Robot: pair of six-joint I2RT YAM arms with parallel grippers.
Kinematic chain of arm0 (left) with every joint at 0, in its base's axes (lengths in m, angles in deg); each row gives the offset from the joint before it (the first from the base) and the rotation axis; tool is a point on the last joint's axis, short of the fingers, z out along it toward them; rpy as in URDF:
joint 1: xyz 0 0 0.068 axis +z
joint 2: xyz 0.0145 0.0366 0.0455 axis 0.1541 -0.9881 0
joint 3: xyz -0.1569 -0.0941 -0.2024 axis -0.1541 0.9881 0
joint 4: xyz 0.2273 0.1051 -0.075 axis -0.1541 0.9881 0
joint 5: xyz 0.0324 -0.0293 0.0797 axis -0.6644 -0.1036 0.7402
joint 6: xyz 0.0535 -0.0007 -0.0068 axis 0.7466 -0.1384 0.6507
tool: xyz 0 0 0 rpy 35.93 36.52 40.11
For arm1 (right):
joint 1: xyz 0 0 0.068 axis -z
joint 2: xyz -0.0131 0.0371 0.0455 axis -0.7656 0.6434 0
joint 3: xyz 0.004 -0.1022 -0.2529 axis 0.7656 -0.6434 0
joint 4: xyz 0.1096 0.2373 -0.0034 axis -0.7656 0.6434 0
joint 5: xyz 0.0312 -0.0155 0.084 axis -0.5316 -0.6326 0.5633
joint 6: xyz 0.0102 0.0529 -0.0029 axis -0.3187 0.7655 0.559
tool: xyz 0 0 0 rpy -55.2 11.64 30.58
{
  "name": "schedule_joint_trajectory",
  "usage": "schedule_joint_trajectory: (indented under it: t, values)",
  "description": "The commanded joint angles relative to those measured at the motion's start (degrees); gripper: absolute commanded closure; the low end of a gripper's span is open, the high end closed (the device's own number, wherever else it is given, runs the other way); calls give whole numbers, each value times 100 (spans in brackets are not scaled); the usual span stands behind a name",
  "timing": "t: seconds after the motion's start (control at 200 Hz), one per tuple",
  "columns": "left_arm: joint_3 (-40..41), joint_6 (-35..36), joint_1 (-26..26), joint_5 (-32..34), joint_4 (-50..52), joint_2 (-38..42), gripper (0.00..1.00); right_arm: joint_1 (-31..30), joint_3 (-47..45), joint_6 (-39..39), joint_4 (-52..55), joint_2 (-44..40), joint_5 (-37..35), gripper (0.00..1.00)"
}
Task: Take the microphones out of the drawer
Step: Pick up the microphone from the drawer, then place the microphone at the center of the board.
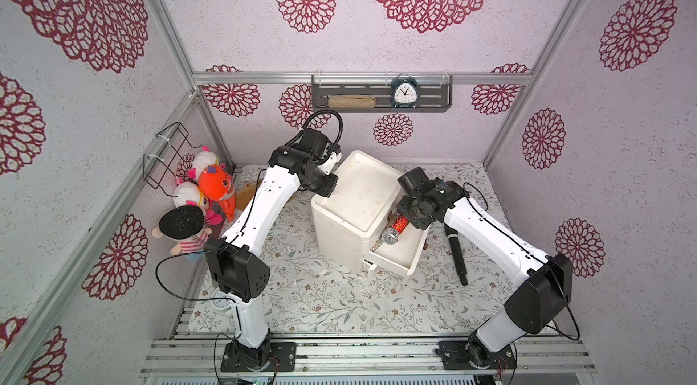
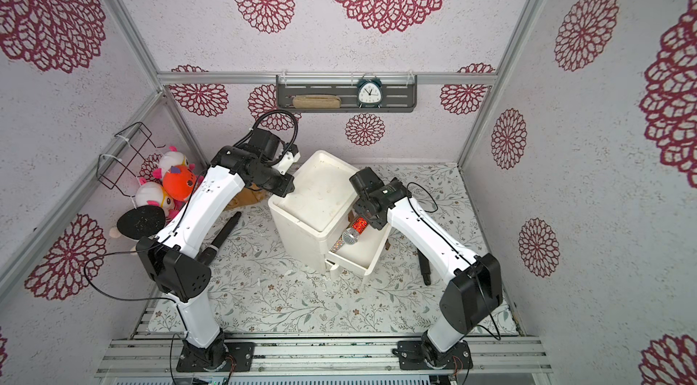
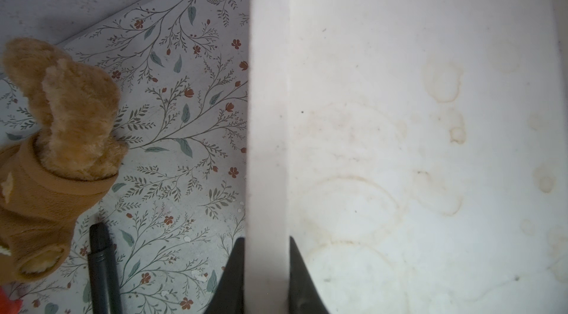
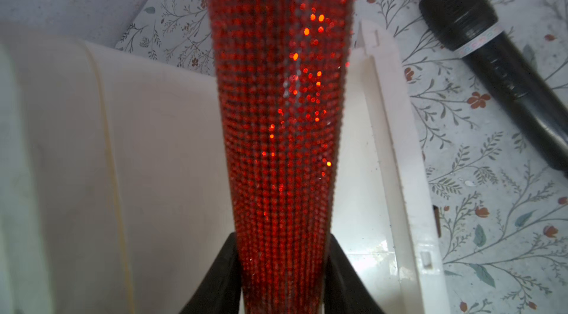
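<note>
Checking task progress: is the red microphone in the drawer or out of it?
Not out yet. The right gripper is shut on the microphone, which hangs tilted, silver head down, over the open drawer.

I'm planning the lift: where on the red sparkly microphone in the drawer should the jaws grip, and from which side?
The tapered red handle of the microphone, near its slim tail, coming from above through the open top of the drawer. The silver mesh head is round and wider. The right gripper grips it so.
</note>
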State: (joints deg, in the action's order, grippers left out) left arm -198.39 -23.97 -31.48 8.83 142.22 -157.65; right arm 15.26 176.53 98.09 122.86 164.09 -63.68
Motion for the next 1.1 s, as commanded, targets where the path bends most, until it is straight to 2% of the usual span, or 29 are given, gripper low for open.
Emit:
schedule_joint_trajectory:
  t: [0.0, 0.1, 0.28, 0.58, 0.816, 1.096]
  values:
    - [91, 64, 12, -31, 24, 58, 100, 15, 331, -493, 209, -535, -708, 100]
    - [77, 65, 11, -27, 27, 67, 100, 132, 488, -768, 367, -674, -866, 100]
    - [99, 77, 11, 2, 18, 73, 100, 725, 396, -1252, 451, -944, -426, 100]
    - [122, 101, 12, 53, 5, 98, 100, 2229, -168, -2517, 331, -1215, 963, 100]
    - [152, 107, 11, 82, -1, 76, 100, 3246, -328, -3570, 531, -1117, 1455, 100]
    - [186, 117, 15, 102, -9, 93, 100, 4025, -530, -4822, 553, -638, 1967, 100]
